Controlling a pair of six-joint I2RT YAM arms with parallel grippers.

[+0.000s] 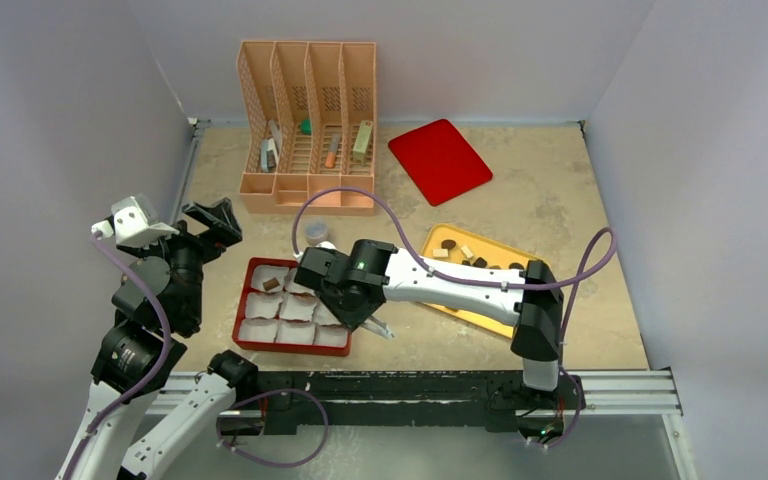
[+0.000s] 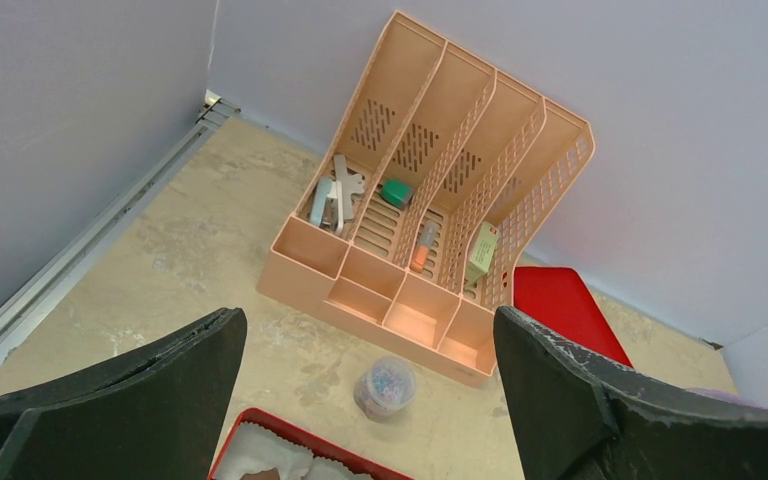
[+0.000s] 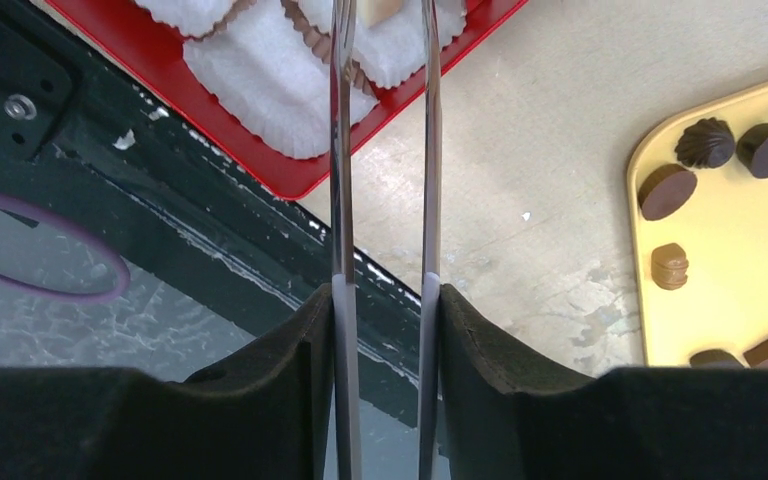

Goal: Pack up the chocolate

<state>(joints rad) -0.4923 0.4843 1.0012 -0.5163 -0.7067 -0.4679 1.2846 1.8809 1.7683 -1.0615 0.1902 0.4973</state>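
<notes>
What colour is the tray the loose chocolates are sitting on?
Yellow: the tray shows clearest in the right wrist view.

One each: red box, yellow tray, red lid, peach organizer, small jar.
</notes>
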